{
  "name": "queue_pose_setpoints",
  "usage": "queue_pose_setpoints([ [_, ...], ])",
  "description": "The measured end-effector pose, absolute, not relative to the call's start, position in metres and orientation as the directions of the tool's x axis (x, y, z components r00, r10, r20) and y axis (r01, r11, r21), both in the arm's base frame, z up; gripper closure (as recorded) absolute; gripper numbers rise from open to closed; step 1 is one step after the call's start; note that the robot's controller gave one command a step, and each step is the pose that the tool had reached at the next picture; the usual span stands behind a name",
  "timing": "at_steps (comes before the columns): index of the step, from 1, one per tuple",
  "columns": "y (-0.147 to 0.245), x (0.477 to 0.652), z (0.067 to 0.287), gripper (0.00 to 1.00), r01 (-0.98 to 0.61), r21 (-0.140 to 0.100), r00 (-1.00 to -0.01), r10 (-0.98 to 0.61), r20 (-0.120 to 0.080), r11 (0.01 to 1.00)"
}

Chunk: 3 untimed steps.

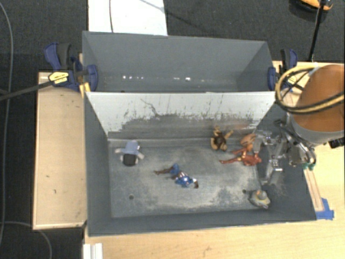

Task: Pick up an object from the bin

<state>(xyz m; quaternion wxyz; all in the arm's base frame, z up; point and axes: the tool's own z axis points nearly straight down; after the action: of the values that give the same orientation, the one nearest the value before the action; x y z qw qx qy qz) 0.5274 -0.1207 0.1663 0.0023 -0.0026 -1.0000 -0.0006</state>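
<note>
Small olive-grey lump, rounded and squat, lies on the floor of a grey metal bin, in the near right corner where the floor meets the slanting right wall. The gripper, on an arm that enters from the right, hangs just above and behind the lump. It seems to be apart from the lump, and whether it is open or closed cannot be told. A red-orange toy figure lies just left of the gripper, and a brown toy figure sits beyond it by the back wall. A blue toy figure lies mid-floor and a blue-and-grey piece at the far left, both well apart from the gripper. The step in hand looks like lining up over a thing before going down. To do it well, the gripper would probably need to centre over the lump, descend straight and close low on it, since so squat a shape may slip from a high grip. The right and front walls are near, leaving little room on those sides. Bare floor opens to the lump's left, and straight up looks like the clearest way out. The red-orange figure's limbs are close enough to snag.
</note>
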Motion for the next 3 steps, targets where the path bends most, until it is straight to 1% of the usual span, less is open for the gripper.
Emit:
queue_pose_setpoints([
  [1,-0.12,0.529,0.171,0.0,0.002,-0.001,-1.0,0.002,-0.003,1.0],
  [2,-0.097,0.575,0.122,0.0,0.059,-0.001,-0.998,0.059,-0.011,0.998],
  [3,-0.084,0.579,0.102,0.0,0.044,0.003,-0.999,0.044,0.011,0.999],
])
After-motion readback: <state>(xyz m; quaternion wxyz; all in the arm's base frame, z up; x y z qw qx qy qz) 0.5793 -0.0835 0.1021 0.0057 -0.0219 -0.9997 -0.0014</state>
